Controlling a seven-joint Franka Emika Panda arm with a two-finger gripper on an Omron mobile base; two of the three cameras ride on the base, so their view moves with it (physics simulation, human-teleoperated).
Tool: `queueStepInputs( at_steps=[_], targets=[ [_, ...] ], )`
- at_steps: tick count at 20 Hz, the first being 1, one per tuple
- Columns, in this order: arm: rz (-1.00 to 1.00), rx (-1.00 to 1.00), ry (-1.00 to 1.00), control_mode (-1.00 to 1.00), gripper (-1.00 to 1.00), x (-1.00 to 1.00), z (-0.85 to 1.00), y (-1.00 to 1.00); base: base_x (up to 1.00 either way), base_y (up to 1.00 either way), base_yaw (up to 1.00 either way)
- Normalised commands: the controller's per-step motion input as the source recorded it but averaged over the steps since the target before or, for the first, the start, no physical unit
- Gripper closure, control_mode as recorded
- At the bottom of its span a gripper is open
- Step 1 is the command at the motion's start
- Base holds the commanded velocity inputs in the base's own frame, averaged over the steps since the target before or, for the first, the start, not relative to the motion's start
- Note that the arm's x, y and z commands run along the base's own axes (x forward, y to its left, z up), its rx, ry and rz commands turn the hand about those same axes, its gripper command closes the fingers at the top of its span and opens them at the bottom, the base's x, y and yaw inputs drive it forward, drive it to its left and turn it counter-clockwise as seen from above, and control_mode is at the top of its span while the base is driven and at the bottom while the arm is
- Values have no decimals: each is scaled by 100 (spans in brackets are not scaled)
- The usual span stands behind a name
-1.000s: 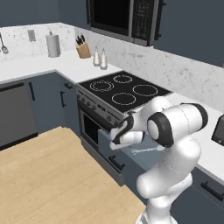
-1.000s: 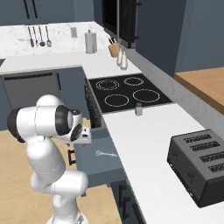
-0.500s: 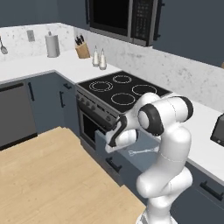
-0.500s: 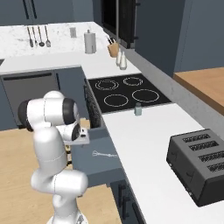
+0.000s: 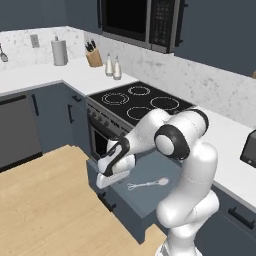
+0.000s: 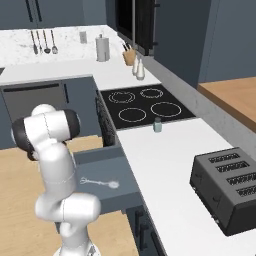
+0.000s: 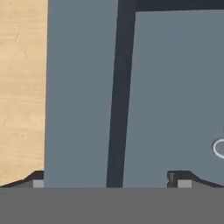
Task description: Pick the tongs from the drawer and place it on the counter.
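The slate-blue drawer [image 5: 131, 202] [image 6: 102, 165] stands pulled open below the white counter [image 5: 227, 142] [image 6: 165, 167]. The thin silvery tongs [image 5: 148, 184] [image 6: 98, 181] lie flat on the drawer's floor, looped ends to one side. My gripper [image 5: 113, 173] hangs over the drawer's front left part, a little left of the tongs and pointing down. In the hand view the gripper [image 7: 107, 181] is open, its fingertips [image 7: 179, 180] spread wide over the drawer's front wall [image 7: 78, 87]. One loop of the tongs [image 7: 218, 148] peeks in at the right edge.
A black cooktop [image 5: 140, 100] [image 6: 142, 107] over an oven front adjoins the drawer. On the counter stand a dark toaster [image 6: 227, 192] and a small shaker [image 6: 157, 125]. Wood floor [image 5: 45, 200] [image 7: 22, 87] lies in front of the drawer.
The arm has swung left and lower, carrying the gripper from beside the oven front to over the drawer's front part. The drawer has been pulled further open, and the tongs have moved with it.
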Motion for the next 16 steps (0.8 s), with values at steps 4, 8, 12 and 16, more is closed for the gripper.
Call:
queueStepInputs(
  at_steps=[4, 8, 12, 16],
  targets=[
    [11, 6, 18, -100, -100, -100, -33, 100, 0, 0, 0],
    [2, -7, -12, -100, -100, -10, 98, -30, 0, 0, 0],
    [20, -15, -34, -100, -100, -7, 90, -92, 0, 0, 0],
    [34, -13, -24, -100, -100, -32, 9, -95, 0, 0, 0]
  ],
)
